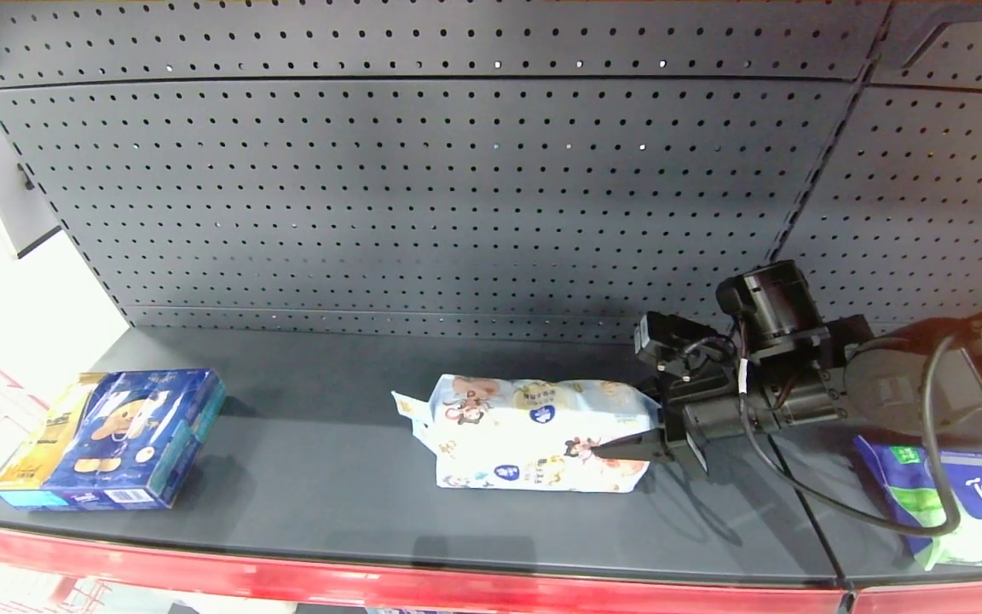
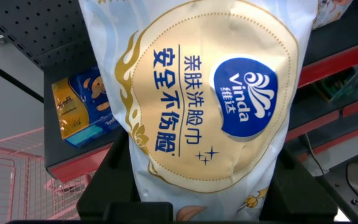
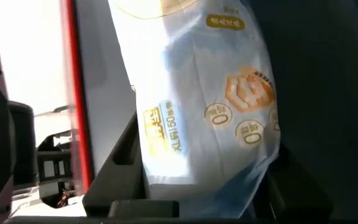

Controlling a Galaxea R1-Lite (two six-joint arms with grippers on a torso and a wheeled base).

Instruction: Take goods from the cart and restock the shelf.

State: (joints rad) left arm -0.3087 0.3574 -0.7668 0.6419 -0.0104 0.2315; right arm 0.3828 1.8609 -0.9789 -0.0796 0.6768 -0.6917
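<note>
Head view: the dark shelf [image 1: 329, 477] has a pegboard back wall [image 1: 423, 196] and a red front edge [image 1: 372, 584]. At its left end lies a blue and yellow box [image 1: 107, 439]. At its right end lies a blue, green and white tissue pack [image 1: 981, 503], and a black cable [image 1: 934, 477] of the right arm passes over it. Between them, well apart from both, the white cartoon pack [image 1: 534, 435] lies flat on the shelf. The right tool [image 1: 640, 424] is clamped on the right end of this pack, with one dark finger [image 1: 627, 448] on the front side.

Left wrist view: the left tool [image 2: 204, 165] is clamped on a gold-label pack [image 2: 210, 106], which stands upright between the two dark fingers [image 2: 114, 168] and touches both. Behind it are the shelf [image 2: 61, 157] with the blue and yellow box [image 2: 82, 112], and lower down a pink wire grid [image 2: 11, 180].

Right wrist view: the white cartoon pack [image 3: 204, 112] sits between the fingers [image 3: 117, 168] of the right tool [image 3: 197, 180], touching both sides. It rests on the dark shelf [image 3: 328, 74], near the red front edge [image 3: 73, 93].
</note>
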